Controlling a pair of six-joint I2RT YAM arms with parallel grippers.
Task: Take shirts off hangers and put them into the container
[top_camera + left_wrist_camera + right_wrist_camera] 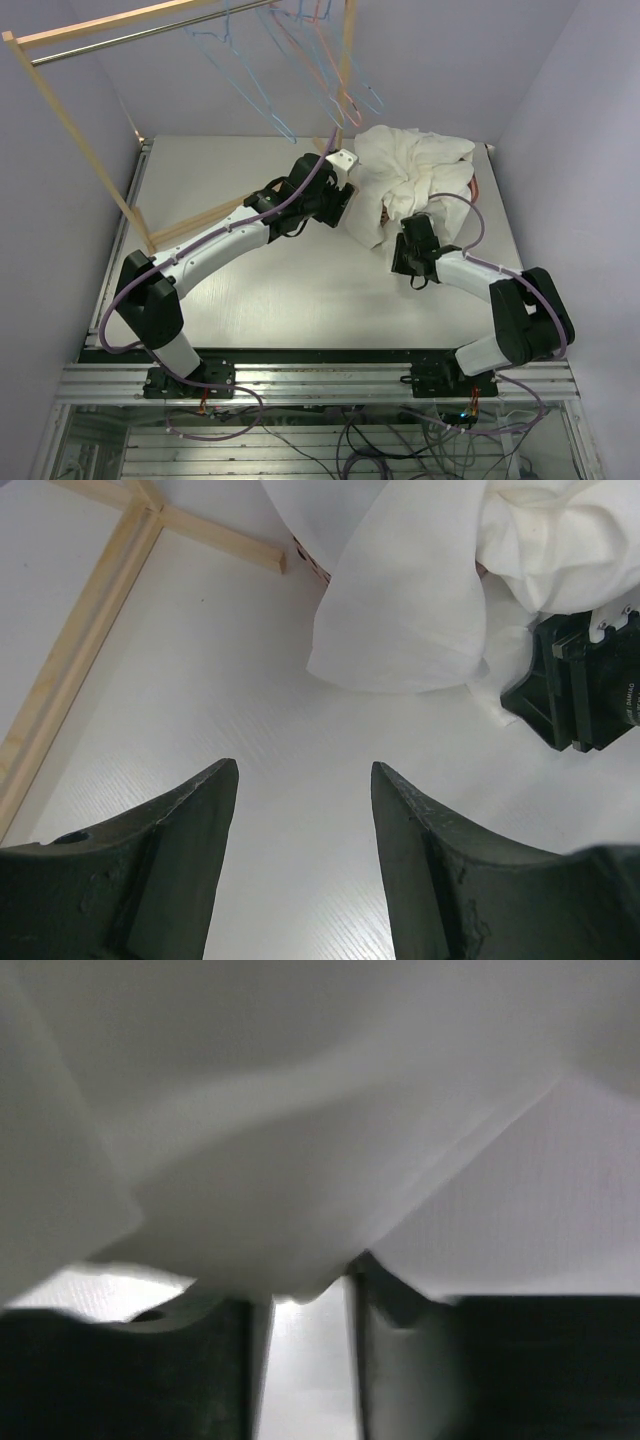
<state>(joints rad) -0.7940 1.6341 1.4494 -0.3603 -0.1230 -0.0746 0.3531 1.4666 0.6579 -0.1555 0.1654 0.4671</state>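
**Top view**
- Shirt location: the white shirt point(415, 180) lies heaped over the brown basket point(474, 192) at the far right of the tabletop point(250, 290). I see only slivers of the basket under the cloth.
- Overhang: one fold spills over the basket's near-left side.
- Checked shirt: I cannot find it in any view.
- Hangers: the blue and pink wire hangers point(300, 50) hang bare on the wooden rack point(70, 130).
- Left gripper point(348, 208): just beside the spilled fold, on its left.
- Right gripper point(407, 226): nosed against the near side of the heap.

**Left wrist view**
- Left jaws: apart, with nothing between them and bare tabletop below.
- Ahead: the spilled fold rests on the tabletop outside the basket. The right arm housing point(585, 685) sits against the cloth on the right.

**Right wrist view**
- Right jaws: narrowly apart, with a lobe of white cloth at their tips. The picture is blurred, so I cannot tell whether they pinch it.

**Handling**
- Material: I judge the shirt light, limp and not fragile. It will drape and drag rather than hold its shape.
- Grip point: I would take a bunched fold of the overhang deep in the jaws, since a shallow pinch on a single layer may slip.
- Caution: pulling the cloth sideways could shift the light basket, so I would lift before moving inward.
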